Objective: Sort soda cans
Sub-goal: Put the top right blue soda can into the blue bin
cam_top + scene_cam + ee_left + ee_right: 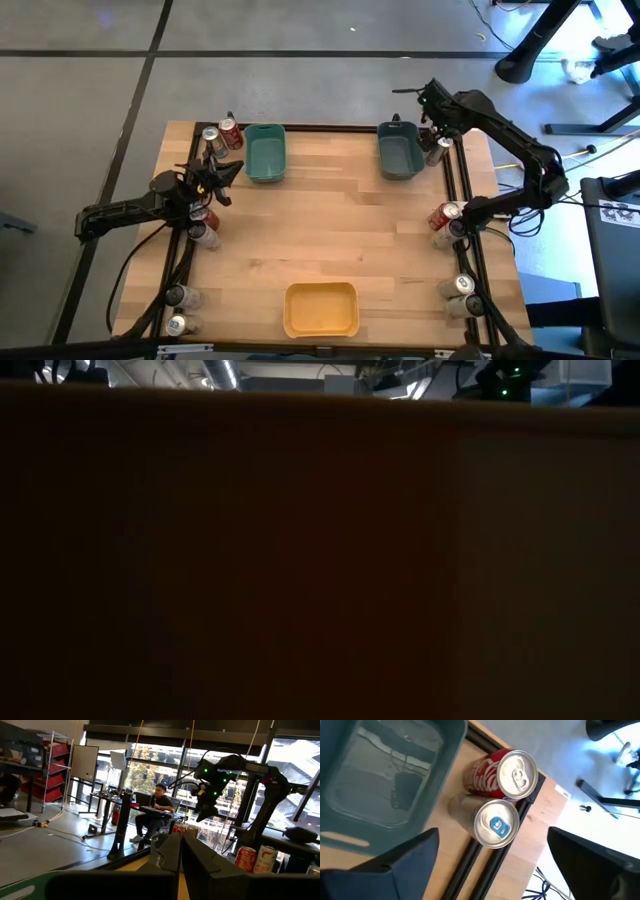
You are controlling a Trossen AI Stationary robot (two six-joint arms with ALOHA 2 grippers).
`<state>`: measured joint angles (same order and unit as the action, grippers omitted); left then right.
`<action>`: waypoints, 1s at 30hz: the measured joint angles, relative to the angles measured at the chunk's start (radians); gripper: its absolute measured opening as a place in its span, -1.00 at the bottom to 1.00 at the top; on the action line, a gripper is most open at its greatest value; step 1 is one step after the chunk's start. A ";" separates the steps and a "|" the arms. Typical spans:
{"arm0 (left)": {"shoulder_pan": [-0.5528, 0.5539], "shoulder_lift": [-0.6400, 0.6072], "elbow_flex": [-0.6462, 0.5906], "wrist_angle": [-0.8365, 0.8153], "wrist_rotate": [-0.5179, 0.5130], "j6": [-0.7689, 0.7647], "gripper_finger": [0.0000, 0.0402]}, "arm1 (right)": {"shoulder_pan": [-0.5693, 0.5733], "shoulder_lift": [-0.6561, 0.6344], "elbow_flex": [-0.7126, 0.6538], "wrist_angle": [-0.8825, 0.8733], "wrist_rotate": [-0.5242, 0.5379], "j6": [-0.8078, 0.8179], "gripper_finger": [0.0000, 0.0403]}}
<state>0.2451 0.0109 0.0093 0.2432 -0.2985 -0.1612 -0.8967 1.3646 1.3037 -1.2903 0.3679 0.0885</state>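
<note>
Overhead, a wooden table (330, 230) carries three bins: a teal bin (265, 153) and a grey-blue bin (400, 150) at the far edge, and a yellow bin (321, 309) at the near edge. The soda cans stand in small groups along both side rails.

The right gripper (432, 128) hangs over the far right corner, just beside the grey-blue bin. Its fingers (407, 865) are spread wide and grasp nothing. Directly below them, in the right wrist view, two cans stand upright and touching on the table edge beside the bin wall: a red can (502, 772) and a silver can (492, 822) with a blue tab.

The left gripper (222, 178) sits over the left rail, between a far pair of cans (222, 135) beside the teal bin and a nearer pair (203, 226). Its fingers (170, 857) are clenched together and hold nothing visible.

Further cans stand at the near left corner (180, 310), midway along the right rail (445, 217), and at the near right corner (458, 292). In the left wrist view two red cans (255, 859) show across the table below the right arm, and a seated person (155, 815) is visible in the room beyond.

The low view is almost wholly blocked by a dark surface close to the camera.
</note>
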 joint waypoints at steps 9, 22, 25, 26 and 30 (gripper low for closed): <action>0.000 0.000 0.000 -0.001 0.000 0.000 -0.96 | 0.000 0.012 -0.005 0.042 0.016 0.092 0.92; 0.000 0.000 0.000 -0.002 0.000 0.000 -0.96 | -0.001 0.147 -0.006 -0.022 0.089 0.226 0.80; 0.000 0.000 0.000 -0.018 0.000 0.000 -0.96 | -0.001 0.177 -0.006 -0.046 0.117 0.245 0.80; 0.000 0.000 0.000 -0.030 0.000 0.000 -0.96 | -0.001 0.185 -0.006 -0.053 0.126 0.250 0.80; 0.000 0.000 0.000 -0.066 0.001 0.000 -0.96 | -0.001 0.210 -0.006 -0.068 0.130 0.258 0.80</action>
<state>0.2451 0.0109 0.0093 0.1767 -0.2977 -0.1612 -0.8973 1.5743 1.2980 -1.3582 0.4976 0.3462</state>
